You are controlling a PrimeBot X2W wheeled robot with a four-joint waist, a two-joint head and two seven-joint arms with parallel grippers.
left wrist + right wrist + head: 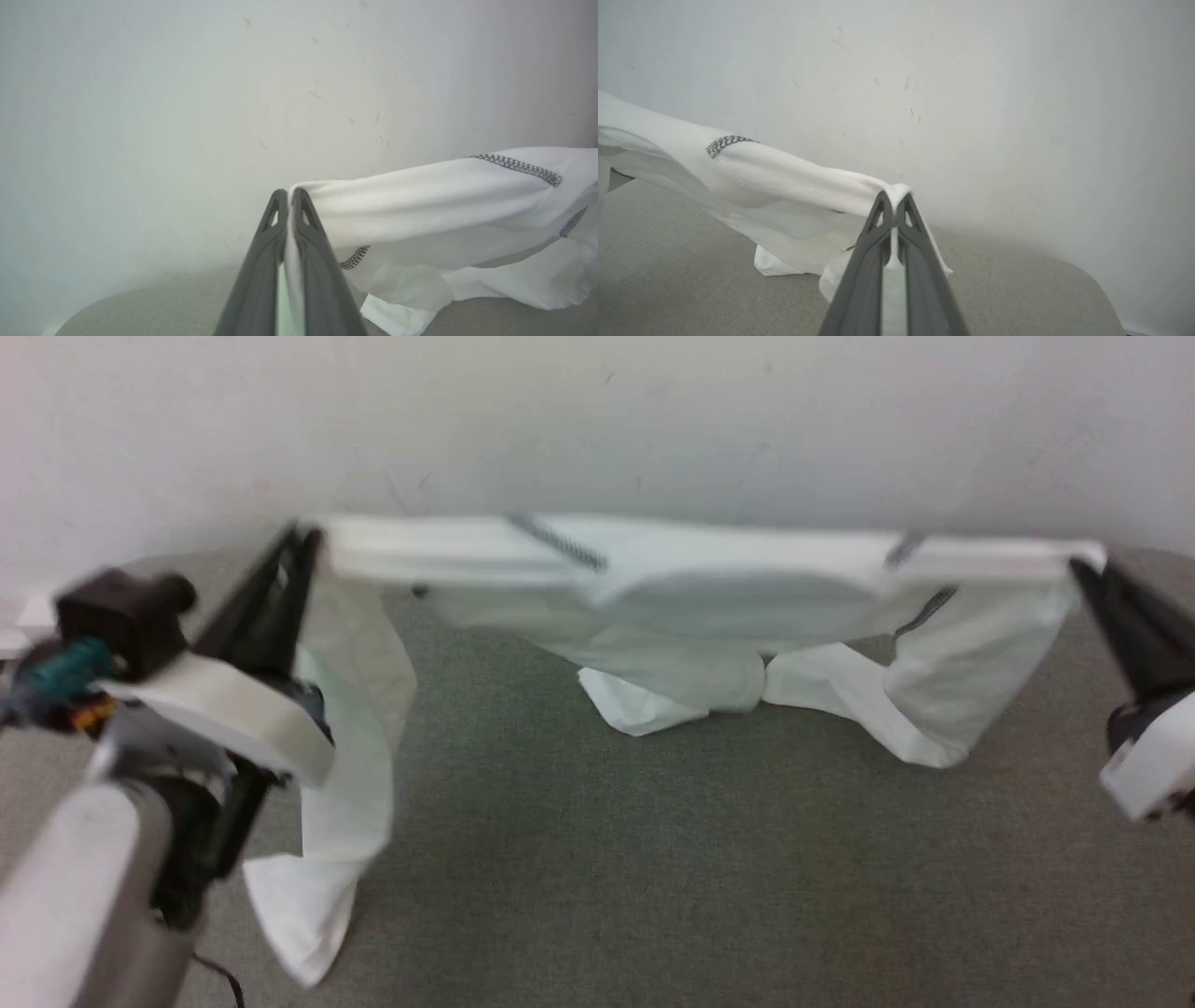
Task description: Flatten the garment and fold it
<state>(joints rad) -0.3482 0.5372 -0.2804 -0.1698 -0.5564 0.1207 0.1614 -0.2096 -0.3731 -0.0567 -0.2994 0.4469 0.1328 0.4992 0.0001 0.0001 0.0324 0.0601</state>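
the garment [709, 574] hangs stretched between both grippers over the grey table [653, 859], lower folds resting on it. the left gripper [301, 543] and right gripper [1083, 569] each clench a top corner. it looks light and limp, best gripped at corners. wrist views show cloth pinched between fingers [259, 270]; the head view shows the full sag.

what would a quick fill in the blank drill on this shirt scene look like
1. The left hand is ____ on one end of the garment.
2. The right hand pinches the other end, so the top edge runs stretched ____ the two hands.
3. The garment's fabric is ____ in colour.
4. Behind the garment stands a plain pale ____.

Missing words: shut; between; white; wall
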